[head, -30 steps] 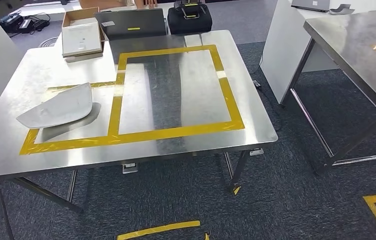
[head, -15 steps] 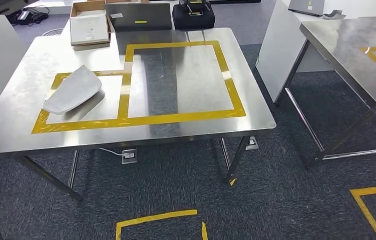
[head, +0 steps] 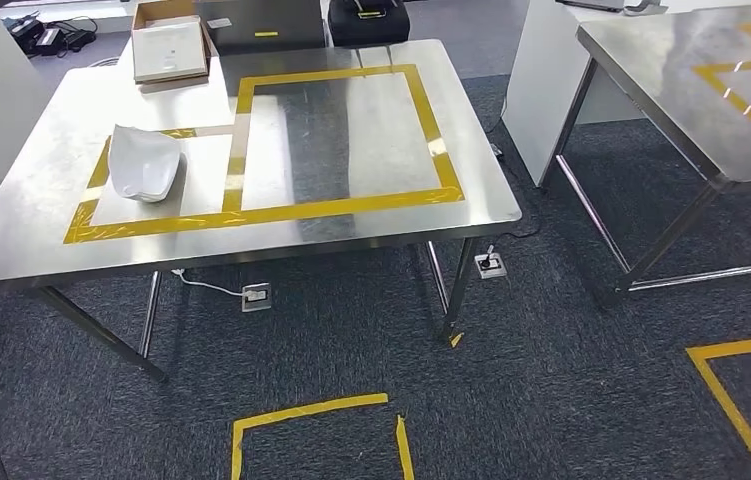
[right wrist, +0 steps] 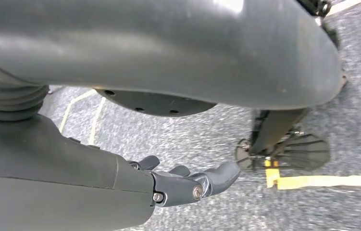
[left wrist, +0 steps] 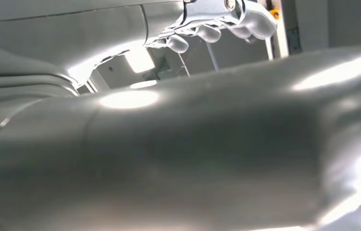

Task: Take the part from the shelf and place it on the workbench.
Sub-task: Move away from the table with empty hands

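Observation:
The white curved part (head: 143, 163) lies on the steel workbench (head: 351, 130), inside the smaller yellow-taped rectangle at its left side. Nothing touches it. In the left wrist view my left hand (left wrist: 217, 24) shows pale fingers, loosely bent and apart, with nothing between them. My right hand (right wrist: 188, 180) hangs over the grey carpet, its dark fingers stretched out and holding nothing. Both hands are away from the part.
A cardboard box (head: 166, 45), a dark laptop (head: 261, 22) and a black bag (head: 371, 18) sit at the workbench's far edge. A second steel table (head: 691, 80) stands to the right, beside a white cabinet (head: 541, 70). Yellow tape (head: 311, 415) marks the carpet.
The whole head view has shifted, so the camera has moved: the workbench now looks smaller and farther off. The part stays in the small taped rectangle.

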Motion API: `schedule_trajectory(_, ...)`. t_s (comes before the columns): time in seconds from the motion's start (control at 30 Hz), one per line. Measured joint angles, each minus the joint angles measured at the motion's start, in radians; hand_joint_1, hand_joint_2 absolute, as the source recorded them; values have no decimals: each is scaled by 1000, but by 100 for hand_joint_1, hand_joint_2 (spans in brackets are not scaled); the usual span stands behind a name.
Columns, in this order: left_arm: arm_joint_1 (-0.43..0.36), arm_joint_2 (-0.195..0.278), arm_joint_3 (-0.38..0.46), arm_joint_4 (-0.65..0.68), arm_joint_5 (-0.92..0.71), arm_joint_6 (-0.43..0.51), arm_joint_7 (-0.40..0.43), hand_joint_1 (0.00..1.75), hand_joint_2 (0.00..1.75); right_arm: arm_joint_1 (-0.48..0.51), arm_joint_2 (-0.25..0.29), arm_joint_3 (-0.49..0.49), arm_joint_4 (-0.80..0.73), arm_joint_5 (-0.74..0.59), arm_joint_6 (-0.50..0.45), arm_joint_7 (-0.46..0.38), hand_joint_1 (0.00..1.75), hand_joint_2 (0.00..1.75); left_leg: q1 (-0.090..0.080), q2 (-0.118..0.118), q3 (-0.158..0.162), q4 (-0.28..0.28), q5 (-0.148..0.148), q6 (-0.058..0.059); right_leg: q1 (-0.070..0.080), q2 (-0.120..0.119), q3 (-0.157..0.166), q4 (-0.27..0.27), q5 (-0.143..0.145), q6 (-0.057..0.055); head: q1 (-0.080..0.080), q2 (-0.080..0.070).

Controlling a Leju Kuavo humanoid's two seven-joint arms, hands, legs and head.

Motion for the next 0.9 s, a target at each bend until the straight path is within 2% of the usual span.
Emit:
schedule_trajectory(0.03,0,7,0,3,12,3,-3,0,0,0,0,1,0,2,0,-2,0,0,1,-1,-13,64,-34,-4,0,-1,-14,0,11,0,0,0)
schedule_trajectory(0.07,1,14,0,6,23,7,-6,0,0,0,1,2,0,4,0,-5,0,0,1,-1,-15,113,-47,-7,-1,-2,-29,1,23,1,0,0)
schedule_trajectory(0.1,3,20,1,8,34,11,-10,0,0,0,1,3,0,5,0,-8,0,0,3,-1,-4,132,-38,-9,-1,-3,-44,2,34,3,0,0)
schedule_trajectory(0.13,3,25,1,11,44,15,-14,0,0,0,2,3,0,6,0,-11,0,0,5,-1,25,115,-14,-11,-3,-3,-59,3,45,6,0,0)
schedule_trajectory(0.17,3,30,2,13,51,18,-17,0,0,0,2,3,0,6,-1,-12,0,0,8,-1,71,66,10,-14,-5,-4,-72,6,55,11,0,0)
schedule_trajectory(0.2,3,34,3,15,56,21,-19,0,0,0,2,3,0,4,-3,-12,0,0,9,-2,126,-4,15,-17,-5,-3,-84,10,64,17,0,0)
schedule_trajectory(0.23,4,38,4,17,60,24,-19,0,0,-1,2,3,0,2,-6,-12,0,0,9,-4,171,-66,9,-14,-4,-2,-92,13,72,24,1,0)
schedule_trajectory(0.27,5,42,5,21,62,27,-17,0,0,-1,3,3,0,-1,-10,-12,0,0,8,-6,199,-113,-4,-9,-2,0,-97,14,80,31,3,0)
schedule_trajectory(0.3,8,46,6,25,64,30,-15,0,0,0,3,3,0,-4,-15,-10,0,0,6,-7,209,-135,-15,0,0,2,-101,13,90,37,5,0)
schedule_trajectory(0.37,15,52,9,31,69,34,-14,0,0,2,6,3,0,-6,-26,-5,0,0,5,-6,193,-138,-5,23,0,3,-107,9,104,47,9,0)
schedule_trajectory(0.4,19,55,12,32,72,35,-15,0,0,3,7,3,0,-5,-32,0,0,0,5,-5,185,-137,5,33,-2,2,-115,18,92,51,11,0)
schedule_trajectory(0.43,23,58,16,31,73,35,-15,0,0,4,9,3,0,-3,-38,4,0,0,6,-4,175,-137,16,42,-3,2,-127,46,61,55,12,0)
schedule_trajectory(0.47,28,63,20,29,74,36,-16,0,0,5,11,3,0,-1,-42,7,0,0,6,-3,164,-137,28,49,-4,1,-144,94,14,58,15,0)
schedule_trajectory(0.53,41,72,28,21,76,36,-18,0,0,5,14,3,0,1,-46,10,0,0,2,-4,137,-136,50,56,-3,0,-181,228,-77,60,22,0)
schedule_trajectory(0.57,49,76,31,17,77,36,-18,0,0,4,16,3,0,1,-47,10,0,0,-1,-4,124,-135,60,59,-2,1,-188,279,-98,59,25,0)
schedule_trajectory(0.6,56,80,33,14,78,36,-19,0,0,3,17,3,0,1,-48,10,0,0,-4,-5,112,-135,70,60,1,1,-180,300,-99,54,27,0)
schedule_trajectory(0.63,63,85,35,10,80,36,-20,0,0,3,18,3,0,2,-49,10,0,0,-8,-5,100,-135,79,61,5,1,-152,283,-84,47,27,0)
schedule_trajectory(0.67,69,90,38,5,82,36,-20,0,0,2,19,3,0,3,-51,9,0,0,-12,-6,90,-135,88,61,12,1,-107,233,-63,35,30,0)
schedule_trajectory(0.7,73,97,43,-2,87,36,-20,0,0,1,18,3,0,5,-53,7,0,0,-15,-5,81,-135,96,61,20,1,-53,161,-53,18,32,0)
schedule_trajectory(0.73,78,105,50,-10,93,36,-22,0,0,0,17,3,-1,6,-56,5,0,0,-16,-3,74,-136,105,59,27,-1,-7,95,-47,5,34,0)
schedule_trajectory(0.77,82,112,59,-16,100,36,-23,0,0,-1,17,4,-1,8,-59,3,0,0,-15,0,71,-139,113,55,34,-4,22,47,-47,-5,37,0)
schedule_trajectory(0.8,89,119,67,-20,107,36,-25,0,0,-2,17,4,-1,9,-62,2,0,0,-12,3,70,-143,121,50,39,-6,37,18,-49,-11,39,0)
schedule_trajectory(0.83,96,125,73,-22,113,36,-26,0,0,-2,19,4,-1,9,-65,1,0,0,-11,6,71,-148,130,44,41,-7,38,9,-40,-11,41,0)
schedule_trajectory(0.9,110,134,82,-24,120,35,-28,0,0,-1,22,4,-1,10,-70,1,0,0,-11,6,67,-153,131,34,36,-10,36,-15,-14,-15,44,0)
